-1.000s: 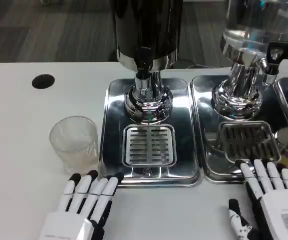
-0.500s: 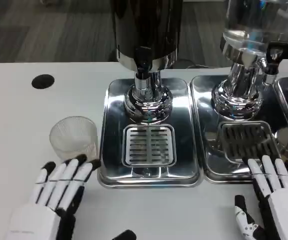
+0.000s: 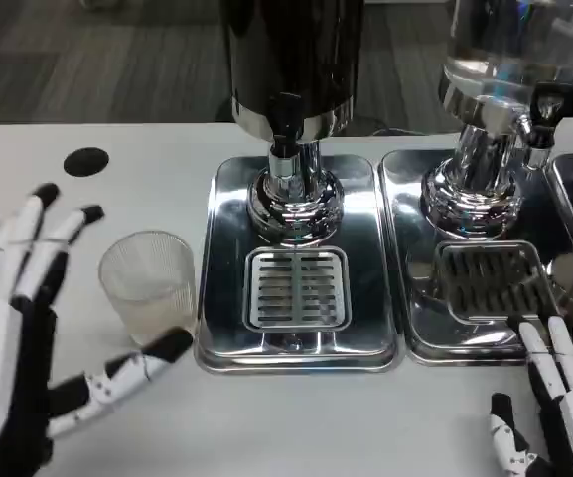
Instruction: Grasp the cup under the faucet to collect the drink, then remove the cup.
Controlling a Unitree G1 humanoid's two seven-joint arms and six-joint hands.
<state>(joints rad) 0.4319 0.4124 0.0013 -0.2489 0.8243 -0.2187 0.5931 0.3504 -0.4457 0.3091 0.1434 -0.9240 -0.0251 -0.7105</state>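
Both hands held nothing. Left hand (image 3: pixel 13 328) was spread wide beside the cup (image 3: pixel 149 286), thumb near its base. Right hand (image 3: pixel 564 397) lay open, fingers apart.

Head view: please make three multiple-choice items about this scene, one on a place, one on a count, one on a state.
1. Where does the cup stand?
A. on the table left of the drip tray
B. on the tray's grate
C. under the right dispenser

2. How many drip grates are fully in view?
A. one
B. two
C. four

3. What is the left hand doing?
A. holding the cup
B. open beside the cup
C. pressing the faucet

Answers: 1 A, the cup sits on white table; 2 B, one grate under each dispenser; 3 B, its fingers are spread, holding nothing.
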